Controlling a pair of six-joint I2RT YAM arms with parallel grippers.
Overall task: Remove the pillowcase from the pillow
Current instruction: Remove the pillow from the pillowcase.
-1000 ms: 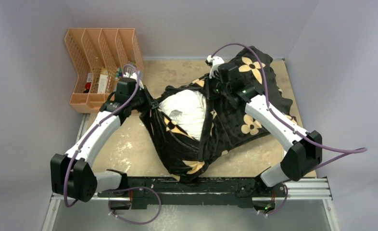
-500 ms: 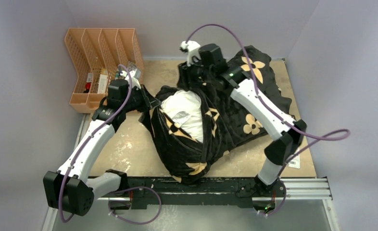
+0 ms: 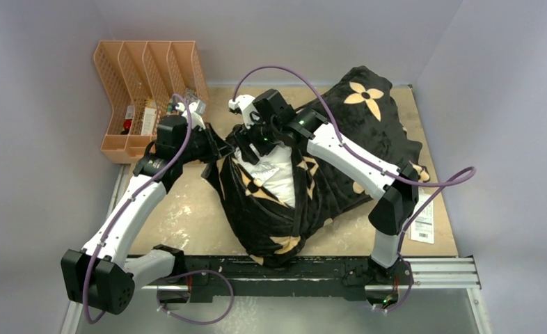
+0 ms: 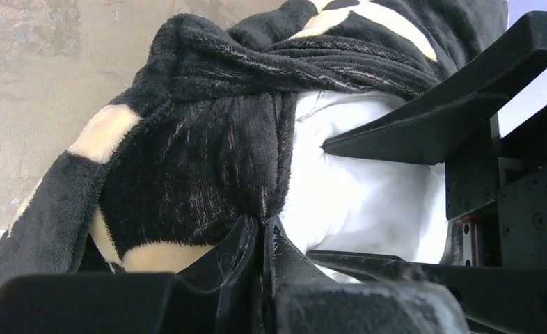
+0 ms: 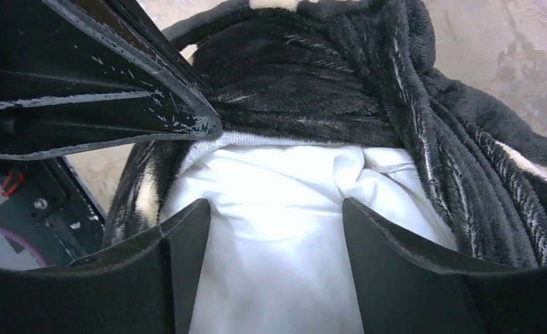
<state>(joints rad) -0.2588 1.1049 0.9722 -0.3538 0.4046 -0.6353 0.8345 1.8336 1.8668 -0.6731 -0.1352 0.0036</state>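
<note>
My bench: tan, scuffed surface, enclosed by plain grey walls; orange file rack at far-left corner.

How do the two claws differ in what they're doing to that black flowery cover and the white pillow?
The left gripper is shut, pinching the edge of the pillowcase; the right gripper is open and grips nothing. The left gripper closes on black plush, while the right gripper straddles the bare white pillow. Both sit close together at the cover's opening, where the pillow shows.
</note>
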